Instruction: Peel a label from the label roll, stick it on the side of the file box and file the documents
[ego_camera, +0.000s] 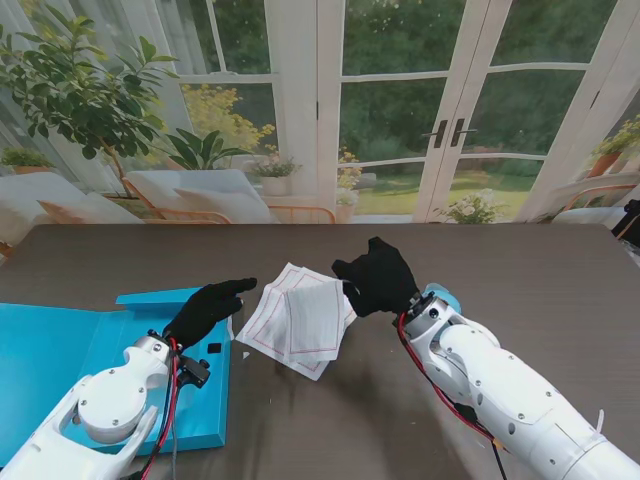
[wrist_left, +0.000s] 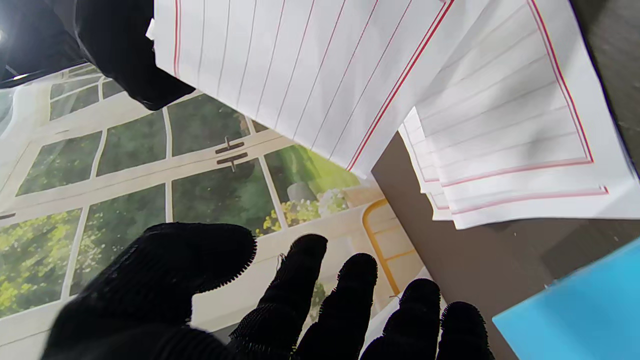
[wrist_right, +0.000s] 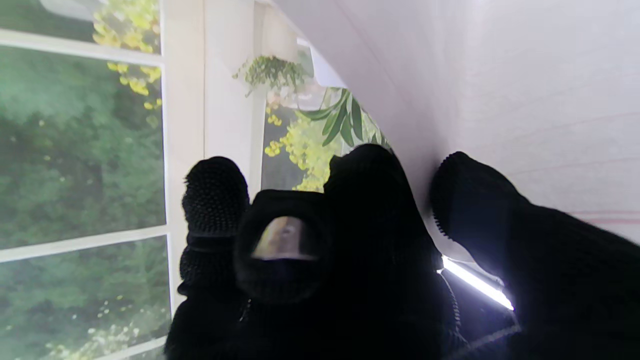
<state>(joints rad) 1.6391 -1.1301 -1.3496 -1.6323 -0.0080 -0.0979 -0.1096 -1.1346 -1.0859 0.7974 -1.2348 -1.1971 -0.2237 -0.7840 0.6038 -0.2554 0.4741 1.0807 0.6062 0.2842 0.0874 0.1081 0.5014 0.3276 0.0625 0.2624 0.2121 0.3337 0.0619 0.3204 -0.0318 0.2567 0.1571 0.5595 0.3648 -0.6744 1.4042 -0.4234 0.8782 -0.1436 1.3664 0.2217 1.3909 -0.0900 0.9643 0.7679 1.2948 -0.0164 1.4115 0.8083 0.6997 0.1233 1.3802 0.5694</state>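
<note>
White, red-ruled paper documents (ego_camera: 300, 320), fanned just right of the flat blue plastic file box (ego_camera: 60, 350), are pinched at their far edge by the black-gloved right hand (ego_camera: 378, 278), apparently for filing, while the left hand (ego_camera: 208, 310) is held spread and empty.

Black-gloved right hand (wrist_right: 350, 260), fingers (wrist_right: 470, 200) pinching white paper sheet (wrist_right: 525, 90), windows behind

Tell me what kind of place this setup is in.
Probably a staged desk against a printed garden-room backdrop: a dark table holds lined documents and a blue file box, with French doors and potted plants behind it.
</note>
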